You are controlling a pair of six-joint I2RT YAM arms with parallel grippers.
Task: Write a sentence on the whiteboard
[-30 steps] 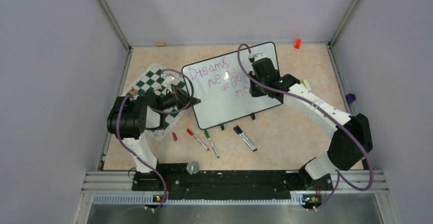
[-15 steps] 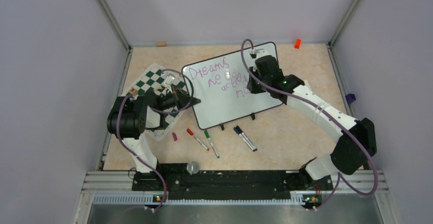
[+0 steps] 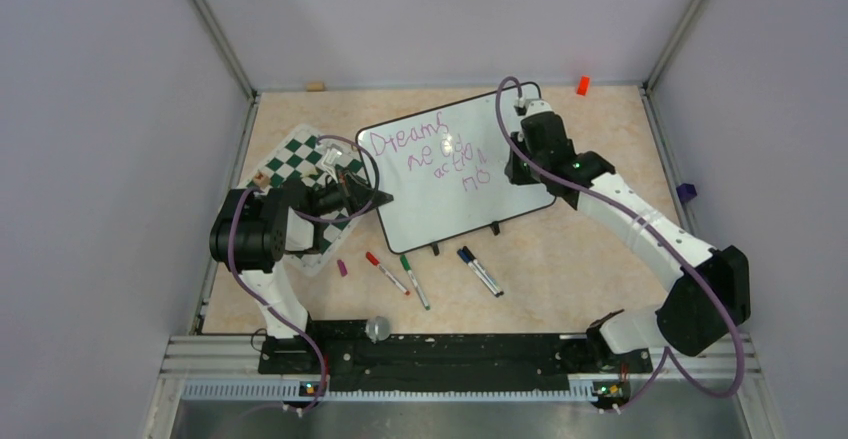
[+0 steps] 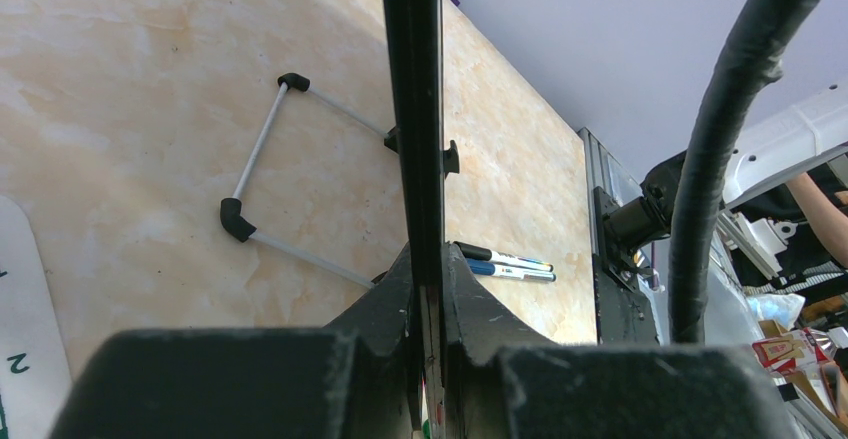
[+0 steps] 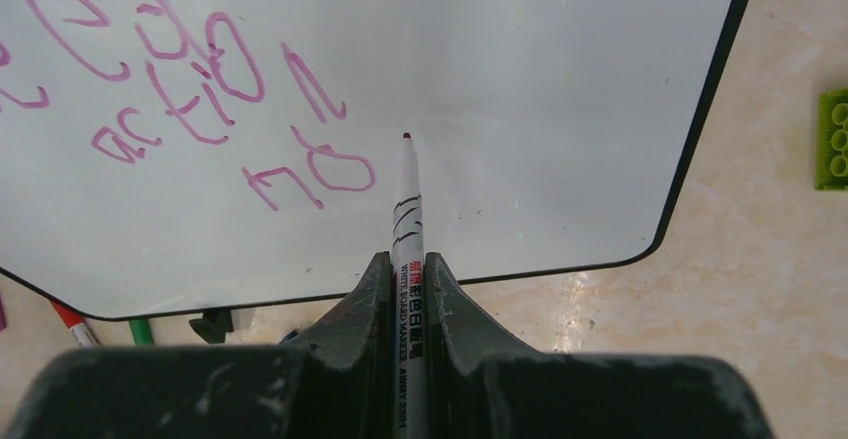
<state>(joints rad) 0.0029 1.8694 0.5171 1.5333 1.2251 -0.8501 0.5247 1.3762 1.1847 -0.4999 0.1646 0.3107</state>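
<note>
The whiteboard [image 3: 440, 214] lies tilted at the table's middle, and its black edge runs up the left wrist view [image 4: 410, 109]. The sentence [image 3: 430, 154] is purple-pink: "Dreams", then three shorter lines, the last ending in "mo" [image 5: 310, 174]. My left gripper [image 3: 375, 199] is shut on the board's left edge, with the frame pinched between its fingers [image 4: 428, 259]. My right gripper [image 3: 517, 167] is shut on a white whiteboard marker [image 5: 408, 219]. The marker's red tip is over blank board just right of the last "o". I cannot tell whether the tip touches the board [image 5: 560, 79].
A green-and-white chess mat [image 3: 300, 174] lies under my left arm. Red [image 3: 386, 272], green [image 3: 414, 281] and blue [image 3: 480, 271] markers and a purple cap [image 3: 342, 268] lie in front of the board. A green brick [image 5: 833, 139] lies right of the board and an orange piece [image 3: 582, 85] is at the back.
My right arm has moved right along the board with the marker, uncovering the last line, which now ends in an "o". The left arm has not moved.
</note>
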